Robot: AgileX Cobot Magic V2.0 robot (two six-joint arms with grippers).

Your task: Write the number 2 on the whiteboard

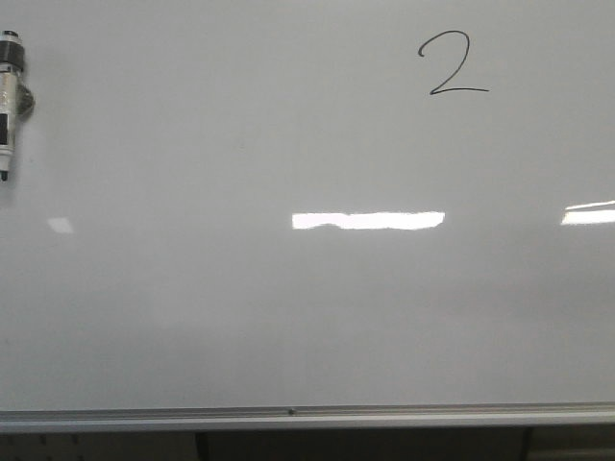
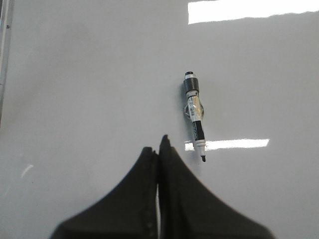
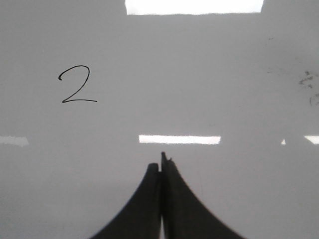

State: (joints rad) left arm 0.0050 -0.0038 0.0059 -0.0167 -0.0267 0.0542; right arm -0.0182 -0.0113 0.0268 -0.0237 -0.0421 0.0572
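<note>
— What does the front view show?

— A large glossy white-grey whiteboard fills the frame, its silver aluminium bottom rail running along the lower edge. A small, thin, black hand-drawn number 2, curved on top and flat at the base, sits in the upper right part of the board.

— And the pen?

— A black-and-white marker with a clear middle band lies on the board at the far left edge, well apart from the digit, its uncapped dark tip towards the rail.

— Where are the arms?

— Neither appears in the front view. In the left wrist view, the black left gripper has its two fingers pressed together with nothing between them; the marker lies on the board just beside the fingertips, not touching them. In the right wrist view, the black right gripper is likewise closed flat and empty, with the number 2 off to one side, clear of it.

— Anything else on the surface?

— Bright rectangular light reflections, and faint dark smudges at the edge of the right wrist view.
</note>
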